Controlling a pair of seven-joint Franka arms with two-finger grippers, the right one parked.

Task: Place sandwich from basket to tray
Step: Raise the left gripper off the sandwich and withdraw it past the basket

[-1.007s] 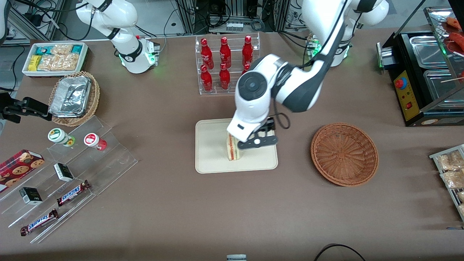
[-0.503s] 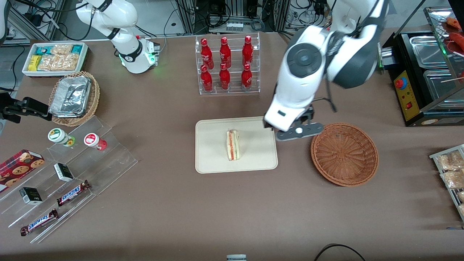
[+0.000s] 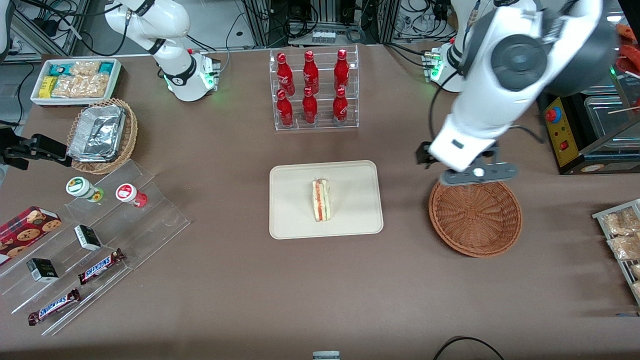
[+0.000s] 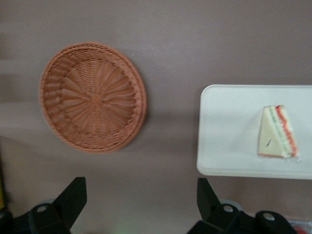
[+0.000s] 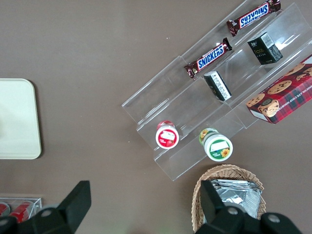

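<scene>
The sandwich (image 3: 321,200) stands on its edge in the middle of the cream tray (image 3: 295,220), red, orange and green layers showing. The wrist view shows the same sandwich (image 4: 278,132) on the tray (image 4: 224,146), with nothing touching it. The round reddish-brown basket (image 3: 475,220) sits beside the tray toward the working arm's end, and its bowl (image 4: 92,97) holds nothing. My left gripper (image 3: 470,167) hangs high over the basket's rim farthest from the front camera. Its fingers (image 4: 73,195) are spread wide and open, with only bare table between them.
A clear rack of red bottles (image 3: 312,90) stands farther from the front camera than the tray. A black food warmer (image 3: 585,100) and a rack of snack packets (image 3: 622,235) sit at the working arm's end. Acrylic shelves (image 3: 95,240) and a tan foil basket (image 3: 102,135) lie at the parked arm's end.
The gripper has let go of the sandwich on the tray, risen and swung away toward the working arm's end, ending above the basket. The sandwich stays upright where it was set.
</scene>
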